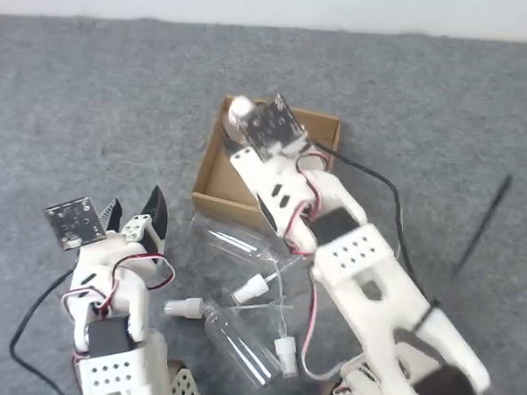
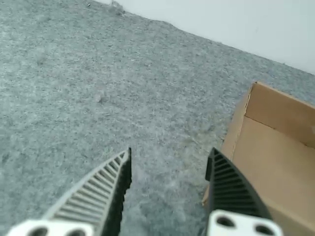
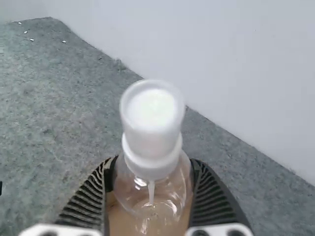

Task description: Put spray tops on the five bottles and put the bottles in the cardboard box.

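1. Right arm first: the right gripper (image 3: 151, 169) has its ribbed fingers (image 3: 88, 196) pinching a clear bottle (image 3: 150, 199) by the shoulders, one pad on each side.
2. The bottle's long axis runs roughly upright, across the gripper. Its white spray top (image 3: 151, 123) points up, above the fingers.
3. From the high camera we see that white top (image 1: 240, 110) at the 11 o'clock end of the right arm. It is over the 10 o'clock corner of the cardboard box (image 1: 208, 173).
4. This is the relation that counts: the held bottle is already above the box opening, so we judge the next move is a lowering and a release, not a carry. Whether its base touches the box floor we cannot tell.
5. Over to the left gripper (image 1: 133, 211): its fingers are partly open and hold nothing, with grey table (image 2: 98, 73) showing between them.
6. From those open fingers the box wall (image 2: 266, 147) lies at about 2 o'clock, near but apart.
7. Moving outward, at 3 to 4 o'clock of the left gripper, a bare clear bottle (image 1: 231, 244) lies on its side just in front of the box.
8. Near it lies a second bottle (image 1: 235, 336), with a white top lying loose at its 9 o'clock end.
9. A loose spray top (image 1: 251, 290) and another loose top (image 1: 285, 353) lie among them.
10. The left arm is the nearer one for that pile, by our reckoning.
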Available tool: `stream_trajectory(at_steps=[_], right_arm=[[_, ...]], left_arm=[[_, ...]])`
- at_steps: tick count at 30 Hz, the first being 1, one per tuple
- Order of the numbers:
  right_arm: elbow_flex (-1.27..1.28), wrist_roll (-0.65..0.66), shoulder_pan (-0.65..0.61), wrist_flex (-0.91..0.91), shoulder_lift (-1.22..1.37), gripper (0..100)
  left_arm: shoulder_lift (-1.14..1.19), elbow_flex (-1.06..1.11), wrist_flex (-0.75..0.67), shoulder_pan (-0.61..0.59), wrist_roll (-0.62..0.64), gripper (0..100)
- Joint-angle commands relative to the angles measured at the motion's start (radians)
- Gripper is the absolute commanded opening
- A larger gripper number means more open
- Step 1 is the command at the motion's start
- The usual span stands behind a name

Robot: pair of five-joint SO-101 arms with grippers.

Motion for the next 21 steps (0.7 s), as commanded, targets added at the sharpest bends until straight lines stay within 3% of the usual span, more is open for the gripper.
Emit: stream_trajectory(at_steps=[1,13,21], right_arm=[[-0.175,-0.068,0.019,-0.038,0.097,0.6],[-0.446,-0.210,0.067,-0.038,0.400,0.6],[-0.571,-0.215,0.070,-0.038,0.567,0.6]], left_arm=[[-0.028,-0.013,0.023,-0.005,-0.009,24],[-0.028,-0.013,0.032,-0.006,-0.011,24],[-0.029,-0.013,0.037,-0.008,-0.011,23]])
